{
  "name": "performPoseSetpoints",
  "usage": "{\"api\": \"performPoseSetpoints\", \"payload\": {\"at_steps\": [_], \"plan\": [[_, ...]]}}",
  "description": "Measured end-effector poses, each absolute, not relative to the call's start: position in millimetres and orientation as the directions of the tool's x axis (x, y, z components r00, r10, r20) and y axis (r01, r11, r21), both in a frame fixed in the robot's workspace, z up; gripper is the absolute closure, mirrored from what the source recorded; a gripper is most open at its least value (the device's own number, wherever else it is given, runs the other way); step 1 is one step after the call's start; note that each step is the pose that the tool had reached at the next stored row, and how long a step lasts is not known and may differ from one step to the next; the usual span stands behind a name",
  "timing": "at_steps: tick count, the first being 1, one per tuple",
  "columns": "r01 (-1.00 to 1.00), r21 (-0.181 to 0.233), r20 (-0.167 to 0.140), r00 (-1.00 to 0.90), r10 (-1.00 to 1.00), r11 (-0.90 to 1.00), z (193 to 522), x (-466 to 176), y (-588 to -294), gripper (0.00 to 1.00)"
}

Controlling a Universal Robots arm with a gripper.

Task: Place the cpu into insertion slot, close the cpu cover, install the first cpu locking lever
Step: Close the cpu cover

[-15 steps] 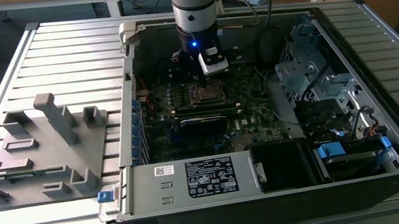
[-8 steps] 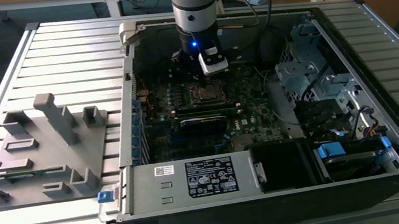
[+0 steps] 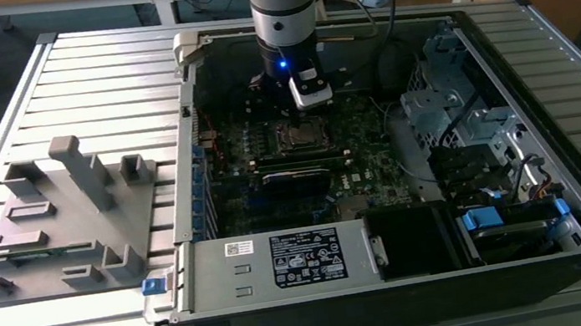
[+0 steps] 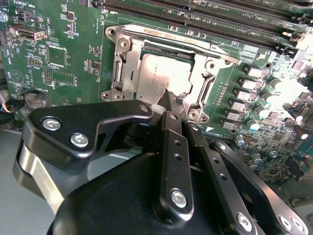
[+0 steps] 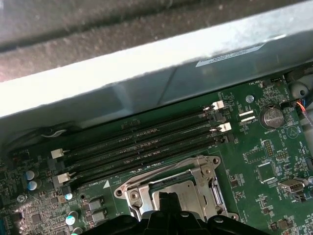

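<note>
The cpu (image 4: 159, 73), dull silver-grey and square, lies flat in the motherboard socket. The cover (image 4: 128, 58), a thin silver frame, lies closed around it, its open centre showing the chip's top.

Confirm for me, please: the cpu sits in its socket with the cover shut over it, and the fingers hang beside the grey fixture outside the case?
Not quite: the exterior view shows the gripper inside the case, above the socket, not beside the fixture. The cpu and cover are as you say.

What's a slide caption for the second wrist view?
Gripper poised at the edge of the cpu, seated in the socket with the cpu cover down around it.
</note>
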State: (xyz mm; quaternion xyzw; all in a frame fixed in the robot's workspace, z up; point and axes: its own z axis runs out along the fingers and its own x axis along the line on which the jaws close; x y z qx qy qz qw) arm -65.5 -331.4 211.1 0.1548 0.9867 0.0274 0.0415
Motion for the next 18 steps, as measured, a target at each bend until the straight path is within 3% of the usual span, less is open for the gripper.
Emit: {"api": "performPoseSetpoints", "payload": {"at_steps": [18], "plan": [[0.275,0.067,-0.073,-0.957,0.280,0.959,214.5,-65.5,-331.4,0.90]]}}
